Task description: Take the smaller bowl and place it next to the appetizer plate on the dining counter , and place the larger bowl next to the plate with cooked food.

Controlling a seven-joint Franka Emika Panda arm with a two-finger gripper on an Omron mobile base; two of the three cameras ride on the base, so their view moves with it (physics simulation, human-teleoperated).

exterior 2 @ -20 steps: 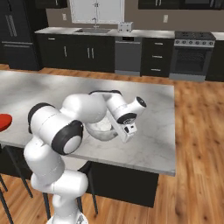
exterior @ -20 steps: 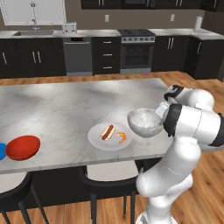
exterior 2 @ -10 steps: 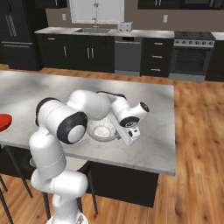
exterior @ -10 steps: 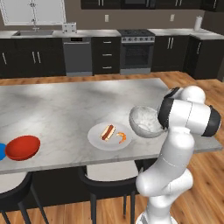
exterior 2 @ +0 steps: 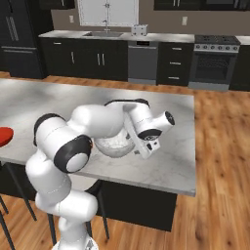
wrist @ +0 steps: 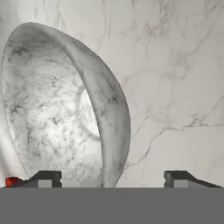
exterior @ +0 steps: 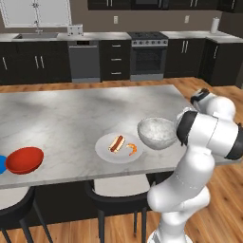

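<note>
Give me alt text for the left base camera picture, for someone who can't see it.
A white robot arm bends over the near right edge of a marble counter, beside a grey-white marbled bowl that sits right of a white plate with a hot dog and an orange piece. A red bowl rests far left, with dark kitchen cabinets behind.

The deep grey-white marbled stone-look bowl (exterior: 157, 132) sits upright on the long white-grey marble surface (exterior: 71, 118), right of centre in the left base view, just beside the round white-grey plate (exterior: 118, 147) with a hot dog and an orange shrimp-like piece; whether they touch is hard to tell. At the frame's lower left, the shallow glossy red bowl (exterior: 24, 160) lies next to the small bright blue plate (exterior: 2, 164), cut by the edge.
</note>
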